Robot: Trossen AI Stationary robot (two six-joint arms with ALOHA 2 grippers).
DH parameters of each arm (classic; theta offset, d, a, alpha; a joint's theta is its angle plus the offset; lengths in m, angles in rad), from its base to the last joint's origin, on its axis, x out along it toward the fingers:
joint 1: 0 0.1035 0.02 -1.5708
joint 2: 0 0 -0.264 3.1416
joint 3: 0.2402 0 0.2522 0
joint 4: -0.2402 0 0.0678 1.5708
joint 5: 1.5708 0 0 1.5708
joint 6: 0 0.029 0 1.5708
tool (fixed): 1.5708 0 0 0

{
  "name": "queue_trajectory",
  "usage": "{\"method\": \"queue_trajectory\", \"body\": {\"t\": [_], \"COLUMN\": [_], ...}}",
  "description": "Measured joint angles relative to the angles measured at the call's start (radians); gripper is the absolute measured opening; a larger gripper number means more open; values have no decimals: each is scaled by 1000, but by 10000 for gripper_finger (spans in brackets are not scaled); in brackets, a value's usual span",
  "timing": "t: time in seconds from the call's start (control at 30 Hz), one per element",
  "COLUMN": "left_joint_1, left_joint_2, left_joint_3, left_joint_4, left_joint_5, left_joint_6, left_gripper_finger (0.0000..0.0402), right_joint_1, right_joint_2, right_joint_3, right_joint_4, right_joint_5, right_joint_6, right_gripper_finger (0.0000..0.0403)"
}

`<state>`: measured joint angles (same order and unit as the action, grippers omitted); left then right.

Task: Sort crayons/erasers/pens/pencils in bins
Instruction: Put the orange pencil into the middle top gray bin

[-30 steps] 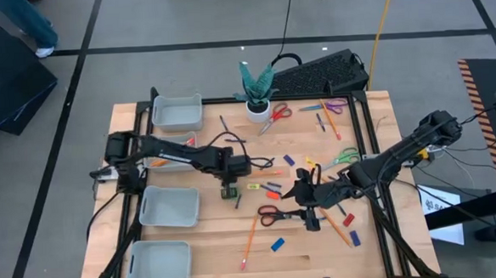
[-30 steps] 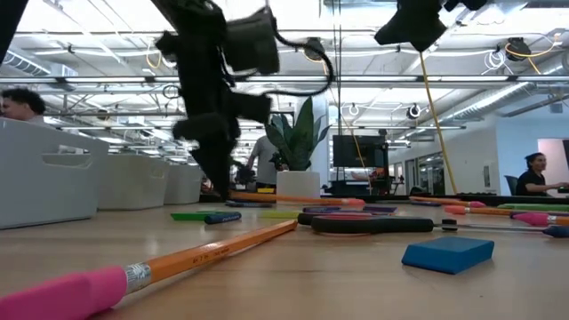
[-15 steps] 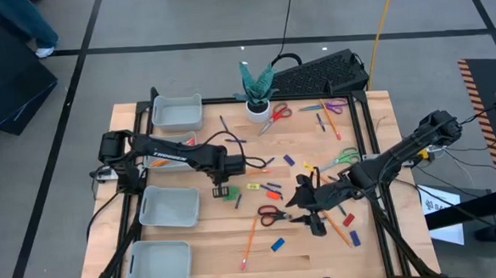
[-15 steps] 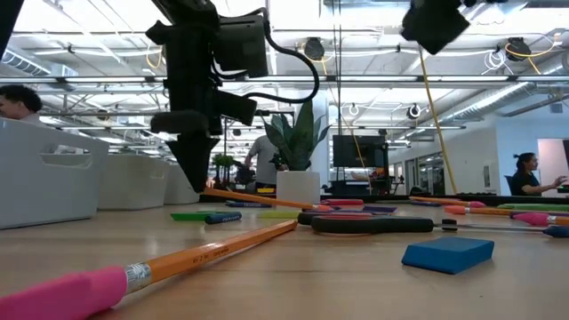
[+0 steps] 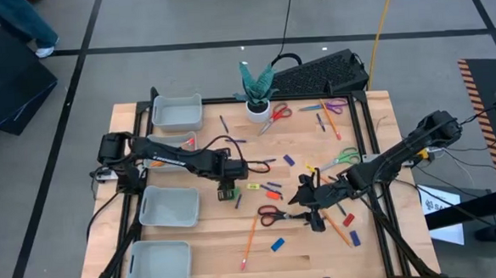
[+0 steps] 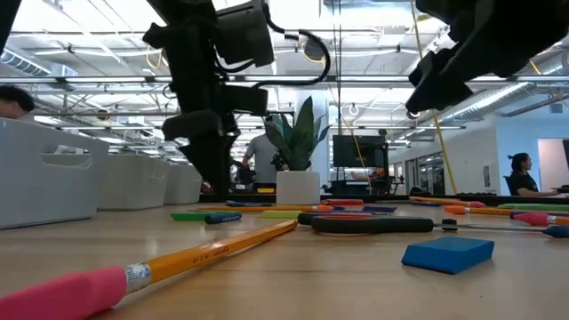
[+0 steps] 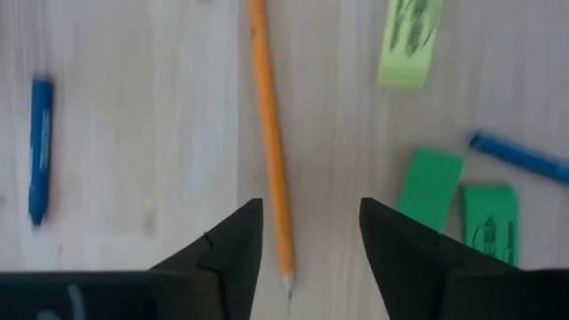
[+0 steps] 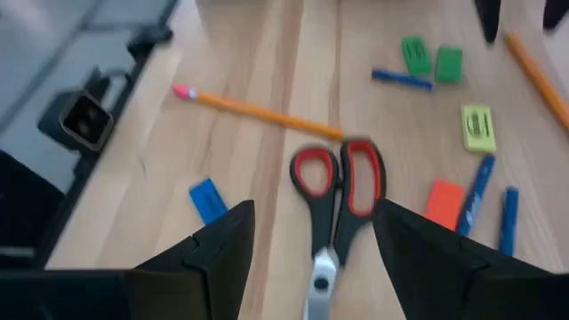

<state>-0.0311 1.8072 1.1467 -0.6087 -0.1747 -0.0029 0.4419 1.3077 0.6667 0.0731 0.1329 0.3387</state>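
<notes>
Overhead, four pale grey-blue plastic bins (image 5: 177,113); spread left gripper (image 7: 307,240) straddles one orange pencil (image 7: 269,142); right gripper (image 8: 311,244) spread.

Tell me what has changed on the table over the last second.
The left gripper stayed about where it was and has now opened over an orange pencil, fingers open around its tip. The right gripper came down lower, hanging open above the red-handled scissors. The erasers, the pens and the bins stayed put.

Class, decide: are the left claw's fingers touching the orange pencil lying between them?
Apart. In the left wrist view the orange pencil lies between the open left claw, with bare wood showing on both sides.
</notes>
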Motion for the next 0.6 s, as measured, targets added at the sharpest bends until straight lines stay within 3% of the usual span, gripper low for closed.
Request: {"method": "queue_trajectory", "body": {"t": [0.1,0.37,0.6], "left_joint_1": [12,39,35], "left_joint_2": [0,0,33], "left_joint_3": [-35,-189,-362], "left_joint_4": [121,489,865], "left_joint_5": [6,-21,-74], "left_joint_6": [27,-99,-142], "left_gripper_finger": [197,197,165], "right_joint_1": [0,-32,-86], "right_joint_2": [-1,0,-1], "right_joint_3": [-50,-79,-79], "right_joint_4": [83,111,112], "right_joint_5": [-2,-3,-4], "right_joint_6": [-48,-93,-100], "right_gripper_finger": [224,224,224]}}
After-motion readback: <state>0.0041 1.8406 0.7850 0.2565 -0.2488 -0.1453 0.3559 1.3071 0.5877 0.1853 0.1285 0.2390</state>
